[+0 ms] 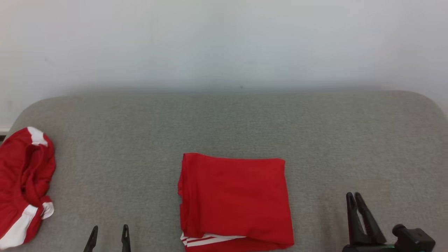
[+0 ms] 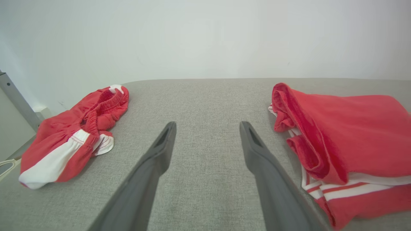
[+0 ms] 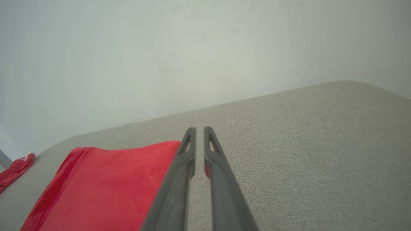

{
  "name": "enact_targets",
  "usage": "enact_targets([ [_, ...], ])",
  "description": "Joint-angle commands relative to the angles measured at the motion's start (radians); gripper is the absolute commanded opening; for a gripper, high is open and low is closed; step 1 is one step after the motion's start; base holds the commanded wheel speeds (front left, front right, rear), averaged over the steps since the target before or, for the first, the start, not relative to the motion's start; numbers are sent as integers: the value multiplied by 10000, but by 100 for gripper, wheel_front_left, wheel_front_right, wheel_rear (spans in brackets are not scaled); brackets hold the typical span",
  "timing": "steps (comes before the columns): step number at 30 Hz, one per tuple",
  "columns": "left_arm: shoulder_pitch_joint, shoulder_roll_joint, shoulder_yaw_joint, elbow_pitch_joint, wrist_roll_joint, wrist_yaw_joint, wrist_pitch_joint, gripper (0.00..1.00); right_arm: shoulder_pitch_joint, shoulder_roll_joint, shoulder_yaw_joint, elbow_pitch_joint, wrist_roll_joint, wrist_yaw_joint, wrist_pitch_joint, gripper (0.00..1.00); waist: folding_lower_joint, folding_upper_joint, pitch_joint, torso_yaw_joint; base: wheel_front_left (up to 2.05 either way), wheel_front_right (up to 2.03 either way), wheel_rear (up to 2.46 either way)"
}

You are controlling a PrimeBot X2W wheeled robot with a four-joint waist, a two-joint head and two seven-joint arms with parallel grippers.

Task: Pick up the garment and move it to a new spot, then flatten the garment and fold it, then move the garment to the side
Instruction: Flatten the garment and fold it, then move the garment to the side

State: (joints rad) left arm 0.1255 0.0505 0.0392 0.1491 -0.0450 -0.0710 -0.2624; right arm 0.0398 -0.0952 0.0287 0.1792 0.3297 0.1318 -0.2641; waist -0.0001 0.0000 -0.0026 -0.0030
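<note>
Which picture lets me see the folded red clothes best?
The head view: the folded garment lies nearly whole, seen from above. The left wrist view shows its layered edge and white stripes from the side, cut off at the right. The right wrist view catches part of its flat top.

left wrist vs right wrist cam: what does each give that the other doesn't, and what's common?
Left wrist adds: the left hand, fingers wide apart; the white-striped edge of the folded garment; the crumpled garment in full. Right wrist adds: the right hand, fingers barely parted, holding nothing; the rounded far corner of the table. Shared: folded garment, grey table, pale wall, plus a sliver of the crumpled garment at the right wrist view's left edge.
</note>
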Motion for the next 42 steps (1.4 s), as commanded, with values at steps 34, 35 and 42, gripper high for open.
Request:
enact_targets([
  [34,698,313,-375,-542,-157,-569,-25,100,932,365,175,375,-922,-16,-9,100,1,0,-411,230,0,0,0],
  [35,692,308,-380,-541,-141,-579,-25,100,935,365,166,375,-922,-16,-10,100,1,0,-408,238,0,0,0],
  [42,641,308,-347,-512,-92,-612,-25,100,953,373,137,374,-939,-16,-10,100,1,0,-410,285,0,0,0],
])
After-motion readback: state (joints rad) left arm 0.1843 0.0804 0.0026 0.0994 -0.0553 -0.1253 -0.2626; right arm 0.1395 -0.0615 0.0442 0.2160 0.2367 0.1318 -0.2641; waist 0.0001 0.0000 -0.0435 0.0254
